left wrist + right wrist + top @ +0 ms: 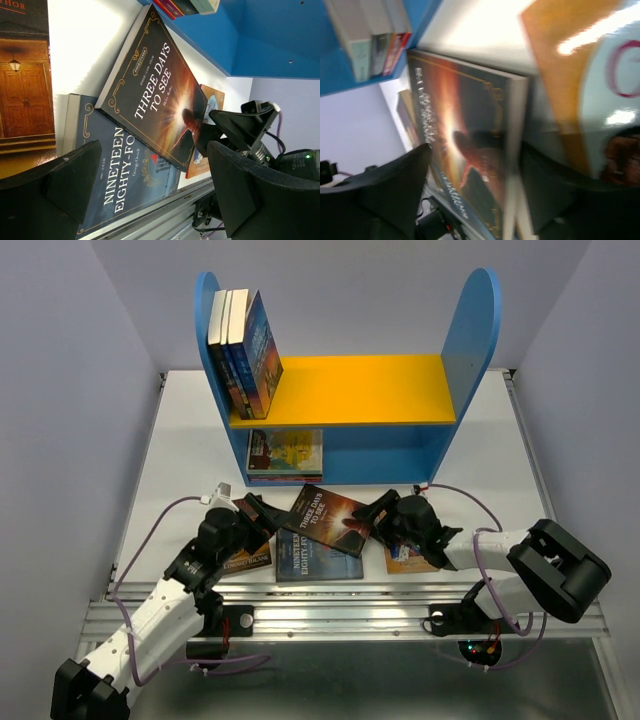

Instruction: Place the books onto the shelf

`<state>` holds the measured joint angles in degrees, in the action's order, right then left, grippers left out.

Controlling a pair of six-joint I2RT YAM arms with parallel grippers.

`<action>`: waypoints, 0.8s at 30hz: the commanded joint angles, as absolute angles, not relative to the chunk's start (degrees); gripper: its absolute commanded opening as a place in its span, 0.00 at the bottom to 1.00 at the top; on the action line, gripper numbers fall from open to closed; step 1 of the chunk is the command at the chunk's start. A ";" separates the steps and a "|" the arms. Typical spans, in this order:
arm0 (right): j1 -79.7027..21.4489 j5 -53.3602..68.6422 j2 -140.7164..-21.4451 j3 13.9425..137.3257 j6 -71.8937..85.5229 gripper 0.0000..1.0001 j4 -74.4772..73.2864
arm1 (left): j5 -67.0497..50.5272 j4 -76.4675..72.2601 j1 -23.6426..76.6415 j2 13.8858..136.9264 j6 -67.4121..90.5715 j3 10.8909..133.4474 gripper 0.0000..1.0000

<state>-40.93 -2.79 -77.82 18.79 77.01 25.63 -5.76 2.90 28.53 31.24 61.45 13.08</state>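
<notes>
Before the shelf (480,330), the left end effector (154,150) hangs wide open above loose books. The right end effector (475,155), jaws apart, straddles the edge of Three Days to See (328,518), apparently gripping nothing. Four glossy paperbacks (318,562) remain on the tabletop (190,440); three upright books (243,350) stand on its yellow board (360,390), above a flat stack (285,452).

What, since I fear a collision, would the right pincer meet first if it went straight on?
Probably the Three Days to See book: its edge lies inside the open right pincer.
</notes>
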 commanded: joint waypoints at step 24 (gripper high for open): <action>-40.87 -8.18 -66.91 13.54 73.92 0.01 29.01 | -10.28 0.44 28.92 25.67 64.68 10.46 0.99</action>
<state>-40.84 -6.09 -72.34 12.67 77.95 32.82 -8.62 2.76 28.53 27.75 63.96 11.53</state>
